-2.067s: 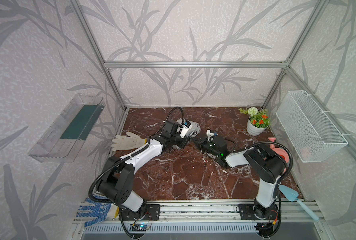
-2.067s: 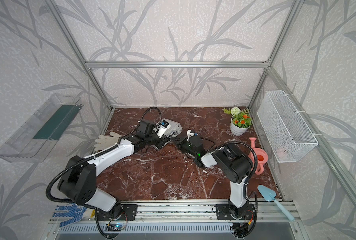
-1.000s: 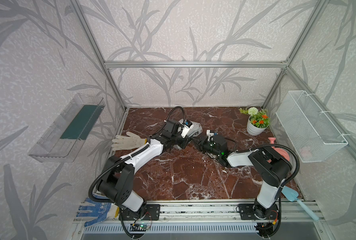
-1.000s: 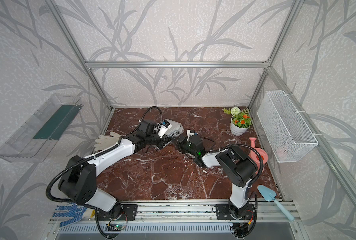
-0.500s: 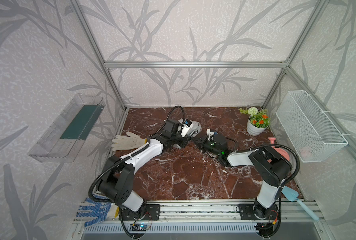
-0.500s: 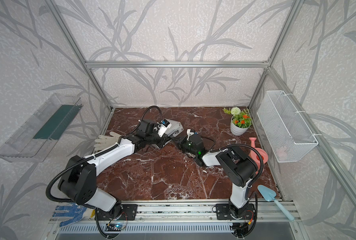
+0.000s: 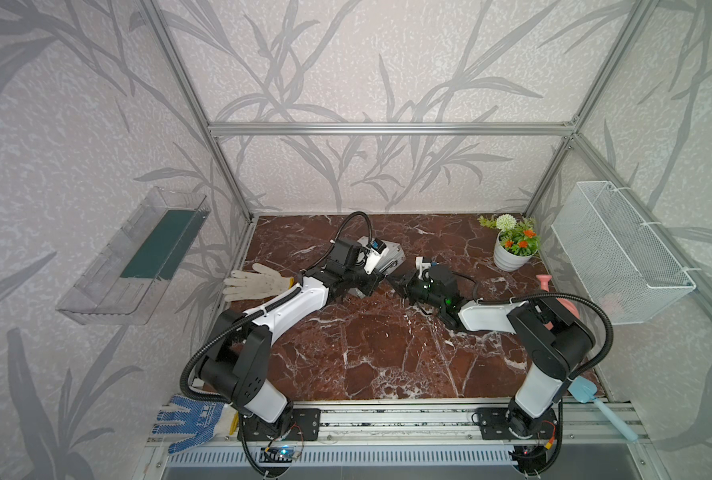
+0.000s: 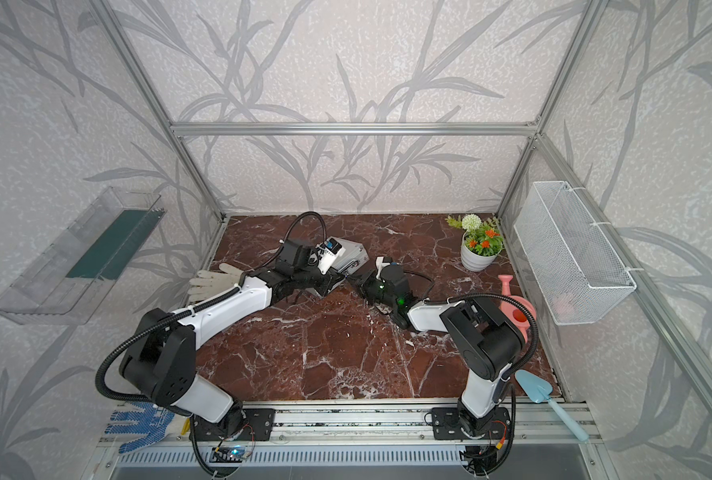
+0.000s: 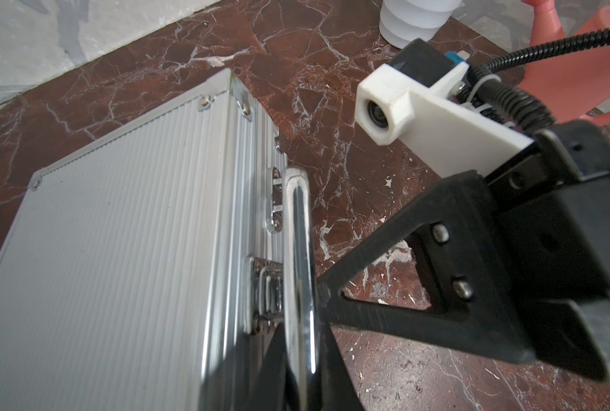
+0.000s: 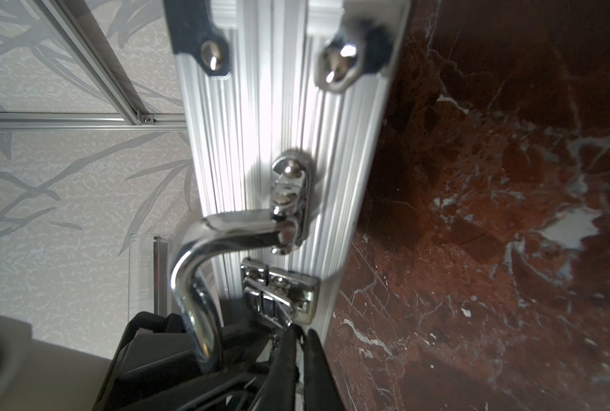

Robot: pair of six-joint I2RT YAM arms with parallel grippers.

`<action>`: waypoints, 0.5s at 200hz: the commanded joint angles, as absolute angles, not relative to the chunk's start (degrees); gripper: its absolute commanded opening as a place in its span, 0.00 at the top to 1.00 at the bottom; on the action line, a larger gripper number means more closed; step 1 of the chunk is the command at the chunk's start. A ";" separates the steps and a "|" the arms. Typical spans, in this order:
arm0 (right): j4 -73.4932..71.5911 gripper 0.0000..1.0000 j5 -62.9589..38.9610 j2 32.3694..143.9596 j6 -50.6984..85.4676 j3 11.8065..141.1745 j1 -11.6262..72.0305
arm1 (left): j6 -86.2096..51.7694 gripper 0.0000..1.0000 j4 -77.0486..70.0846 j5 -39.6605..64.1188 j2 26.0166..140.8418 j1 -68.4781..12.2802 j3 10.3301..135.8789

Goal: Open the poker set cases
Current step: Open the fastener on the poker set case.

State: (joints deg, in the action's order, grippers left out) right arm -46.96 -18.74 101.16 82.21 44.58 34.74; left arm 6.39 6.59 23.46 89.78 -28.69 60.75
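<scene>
Left wrist view: the flat silver ribbed-aluminium poker set case (image 9: 118, 249) rests lid side up on the red-brown marble counter (image 9: 385, 178). A curved chrome handle (image 9: 298, 242) stands out from the case's fitted edge. The left pincer (image 9: 301, 366) is clenched on that handle, with 1 black finger on each side of the bar. Just beside the handle, on the same edge of the case, sits 1 small chrome latch (image 9: 265, 291). The right pincer (image 9: 326, 295) points at the case from the counter side, its tip right at that latch and behind the handle.

Right wrist view shows the same edge from close by. The right pincer's 2 fingers are pressed together, tips at the latch's free end. They seem to touch it, though blur hides whether they pinch its tab.

In both top views the case (image 7: 389, 255) (image 8: 352, 251) lies mostly under the left arm's wrist, with the 2 pincers meeting at its handle edge. A white knitted glove (image 7: 254, 280) lies well apart from the case on the left arm's side. A white pot of flowers (image 7: 510, 255) stands well apart on the case's opposite side.
</scene>
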 commanded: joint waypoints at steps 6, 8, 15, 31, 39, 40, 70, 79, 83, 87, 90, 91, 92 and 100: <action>-49.38 0.92 -19.21 98.10 79.32 49.38 33.82 | 6.24 1.00 3.21 32.43 89.63 -31.12 62.65; -49.00 0.91 -19.30 98.15 79.11 49.55 33.79 | 6.26 1.00 3.17 32.39 89.64 -31.18 62.66; -47.80 0.91 -19.58 98.17 78.31 50.03 33.62 | 6.39 1.00 3.25 32.19 89.87 -31.27 62.66; -45.47 0.91 -19.88 95.54 76.86 50.81 33.20 | 6.46 1.00 3.35 32.08 90.35 -31.59 62.66; -44.55 0.91 -20.13 94.99 76.30 51.22 32.90 | 6.35 1.00 3.13 32.17 90.61 -31.78 62.58; -44.42 0.91 -20.13 94.91 76.21 51.27 32.88 | 6.34 1.00 3.06 32.17 90.66 -31.75 62.58; -43.07 0.91 -20.83 93.65 74.74 52.38 32.04 | 6.42 1.00 3.09 31.99 91.52 -32.33 62.67; -40.81 0.91 -21.00 93.60 74.32 52.77 31.96 | 6.42 1.00 3.09 31.97 91.61 -32.41 62.66; -40.62 0.91 -21.01 93.60 74.19 52.81 31.91 | 6.42 1.00 3.08 31.99 91.67 -32.51 62.67; -40.61 0.91 -21.01 93.60 74.20 52.90 31.88 | 6.37 1.00 3.08 31.92 91.67 -32.48 62.60; -40.61 0.91 -21.12 93.67 74.18 52.91 31.81 | 6.41 1.00 3.08 31.86 91.67 -32.46 62.58; -40.61 0.91 -21.15 93.68 74.18 52.91 31.77 | 6.41 1.00 3.03 31.80 91.63 -32.49 62.54; -40.61 0.91 -21.21 93.69 74.22 52.91 31.79 | 6.41 1.00 3.01 31.81 91.60 -32.50 62.51; -40.52 0.91 -21.52 93.69 74.33 52.76 31.69 | 6.44 1.00 3.03 31.57 91.45 -32.44 62.41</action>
